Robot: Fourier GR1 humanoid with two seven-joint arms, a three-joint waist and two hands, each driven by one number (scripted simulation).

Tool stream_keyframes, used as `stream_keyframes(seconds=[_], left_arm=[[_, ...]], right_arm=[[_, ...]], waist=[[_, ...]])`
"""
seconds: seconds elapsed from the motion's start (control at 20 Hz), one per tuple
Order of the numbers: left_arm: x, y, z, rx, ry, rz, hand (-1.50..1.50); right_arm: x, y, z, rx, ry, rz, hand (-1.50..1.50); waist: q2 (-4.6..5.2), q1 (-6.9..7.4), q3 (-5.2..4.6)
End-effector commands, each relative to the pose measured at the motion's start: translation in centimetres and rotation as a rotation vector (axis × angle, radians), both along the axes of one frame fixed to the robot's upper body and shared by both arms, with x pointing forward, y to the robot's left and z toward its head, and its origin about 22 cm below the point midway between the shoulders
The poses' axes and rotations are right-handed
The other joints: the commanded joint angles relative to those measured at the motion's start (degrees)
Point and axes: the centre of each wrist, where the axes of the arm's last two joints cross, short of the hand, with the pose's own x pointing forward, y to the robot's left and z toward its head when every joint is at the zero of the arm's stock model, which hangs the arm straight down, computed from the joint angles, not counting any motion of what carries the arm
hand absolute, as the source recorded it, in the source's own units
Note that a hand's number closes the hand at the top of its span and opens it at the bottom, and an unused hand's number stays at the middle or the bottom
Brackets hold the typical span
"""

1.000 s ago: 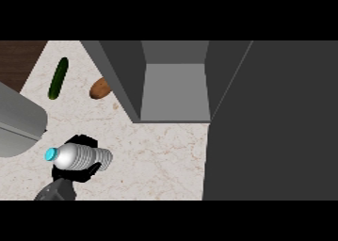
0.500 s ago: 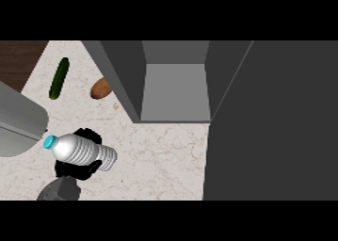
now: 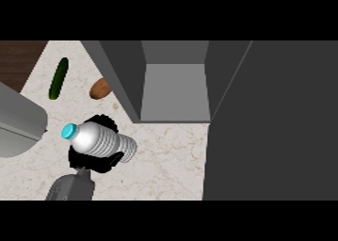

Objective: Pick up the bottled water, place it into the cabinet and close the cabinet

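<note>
No readable text or labels anywhere

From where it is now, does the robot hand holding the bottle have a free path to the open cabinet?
Probably yes. The left robot hand, curled round the ribbed clear water bottle with the blue cap, sits down and left of the open grey cabinet; only bare speckled counter shows between them.

A kitchen, seen from steeply above: a pale, veined stone-look counter point(image 3: 157, 164) ran beneath an open dark grey cabinet point(image 3: 173, 84), whose door point(image 3: 282, 122) stood swung wide at the right. Food lay on the counter's far side, a long green cucumber point(image 3: 58, 78) and a brown oval potato-like vegetable point(image 3: 100, 88) just left of the cabinet. A strip of dark brown wood point(image 3: 12, 59) bordered the counter at the upper left corner.
</note>
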Motion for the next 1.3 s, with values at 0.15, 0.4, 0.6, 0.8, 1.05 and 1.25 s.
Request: stream_keyframes(seconds=[0.15, 0.4, 0.6, 0.8, 1.05, 1.25], left_arm=[[2.0, -6.2, 5.1, 0.072, -0.039, 0.022, 1.5], [5.2, -8.6, 7.9, 0.119, -0.046, 0.025, 1.5], [7.3, -9.8, 9.3, 0.191, -0.074, 0.015, 1.5], [7.3, -11.4, 10.8, 0.276, -0.104, 0.084, 1.5], [8.4, -12.4, 11.7, 0.359, -0.136, 0.141, 1.5], [8.6, -11.4, 12.0, 0.407, -0.119, 0.186, 1.5]], right_arm=[[0.8, -0.4, 0.9, -0.001, -0.004, 0.032, -1.5], [0.5, 0.3, -1.4, 0.008, -0.006, 0.013, -1.5], [1.1, 0.6, -0.6, 0.006, 0.001, 0.029, -1.5], [-0.2, -0.3, -0.3, 0.006, 0.003, 0.032, -1.5], [1.9, 0.4, -0.2, 0.019, -0.009, 0.058, -1.5], [1.3, 0.1, -0.8, 0.027, 0.006, 0.039, -1.5]], waist=[[0.12, -0.39, -0.02], [0.17, -0.65, -0.02], [0.37, -1.09, -0.03], [0.27, -1.87, 0.0], [0.94, -3.02, 0.02], [0.64, -3.18, 0.04]])
